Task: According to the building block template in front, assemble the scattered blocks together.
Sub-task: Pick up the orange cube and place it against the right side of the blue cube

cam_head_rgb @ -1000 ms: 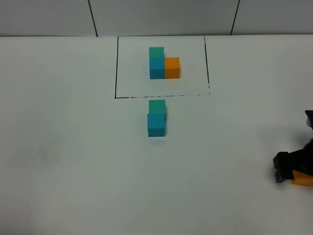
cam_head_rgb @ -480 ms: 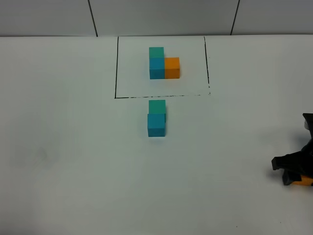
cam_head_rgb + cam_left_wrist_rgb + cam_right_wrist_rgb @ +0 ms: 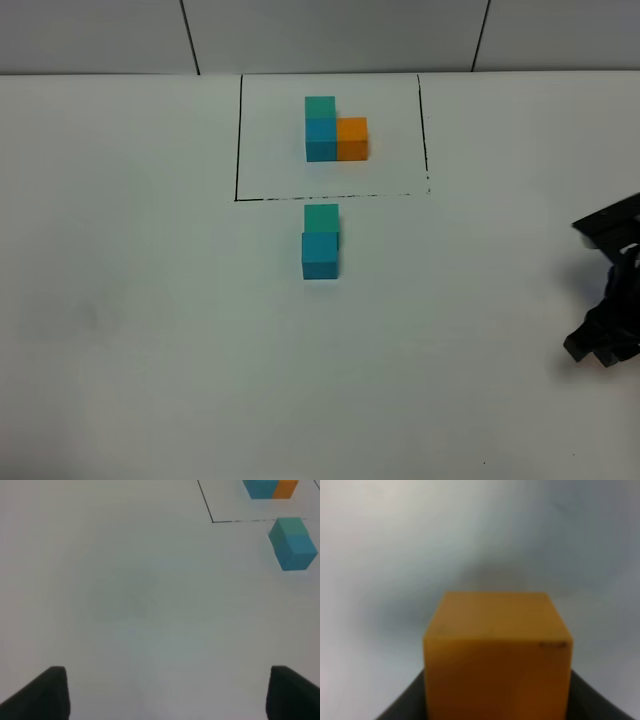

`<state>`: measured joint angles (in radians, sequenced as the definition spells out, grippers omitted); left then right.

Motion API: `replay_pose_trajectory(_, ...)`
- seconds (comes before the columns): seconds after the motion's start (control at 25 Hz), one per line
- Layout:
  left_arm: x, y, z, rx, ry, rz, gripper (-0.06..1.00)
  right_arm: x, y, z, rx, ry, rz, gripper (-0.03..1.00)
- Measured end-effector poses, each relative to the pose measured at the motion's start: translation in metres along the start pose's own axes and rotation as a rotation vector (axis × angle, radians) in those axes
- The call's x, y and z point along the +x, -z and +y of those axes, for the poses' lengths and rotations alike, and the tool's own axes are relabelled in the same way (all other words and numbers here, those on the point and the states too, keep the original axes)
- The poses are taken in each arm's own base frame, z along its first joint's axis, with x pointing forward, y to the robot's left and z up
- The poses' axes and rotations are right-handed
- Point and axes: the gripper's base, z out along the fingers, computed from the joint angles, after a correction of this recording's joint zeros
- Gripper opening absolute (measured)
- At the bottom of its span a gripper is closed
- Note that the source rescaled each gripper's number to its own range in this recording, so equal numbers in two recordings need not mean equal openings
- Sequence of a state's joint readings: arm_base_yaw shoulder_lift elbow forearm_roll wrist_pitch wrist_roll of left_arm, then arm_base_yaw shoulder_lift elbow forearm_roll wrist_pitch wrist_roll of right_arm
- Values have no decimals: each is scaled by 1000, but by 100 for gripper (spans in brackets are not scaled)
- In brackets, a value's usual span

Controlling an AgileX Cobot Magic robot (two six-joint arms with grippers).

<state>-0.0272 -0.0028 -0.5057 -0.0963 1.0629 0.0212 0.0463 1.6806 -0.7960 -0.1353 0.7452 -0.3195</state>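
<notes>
The building block template is an L of teal, blue and orange cubes inside a black-lined rectangle at the back centre. Just in front of the frame, the loose teal-green block and the sky-blue block sit touching; the left wrist view shows the pair too. My right gripper is at the table's right edge. In the right wrist view the orange block sits gripped between its dark fingers. The arm hides this block in the exterior view. My left gripper hangs open over bare table.
The white table meets a grey panelled wall at the back. The template's black frame line runs down the frame's left side. Part of the template shows at the edge of the left wrist view.
The right gripper has shut on the orange block, which no longer shows in the exterior view. The right arm has shifted slightly. The left gripper and the other blocks have not moved.
</notes>
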Motion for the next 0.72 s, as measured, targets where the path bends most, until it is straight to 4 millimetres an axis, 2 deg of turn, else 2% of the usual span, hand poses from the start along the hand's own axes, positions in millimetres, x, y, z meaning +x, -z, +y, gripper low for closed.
replay_pose_trajectory(0.16,0,0,0,0,0,0,82,-41,11,24,1,423,-36,1)
replay_pose_trajectory(0.32,0,0,0,0,0,0,82,-89,13,46,-70,692,-35,1)
replay_pose_trajectory(0.52,0,0,0,0,0,0,82,-137,18,59,-79,795,-78,1)
replay_pose_trajectory(0.72,0,0,0,0,0,0,82,-160,24,71,-65,832,-135,1)
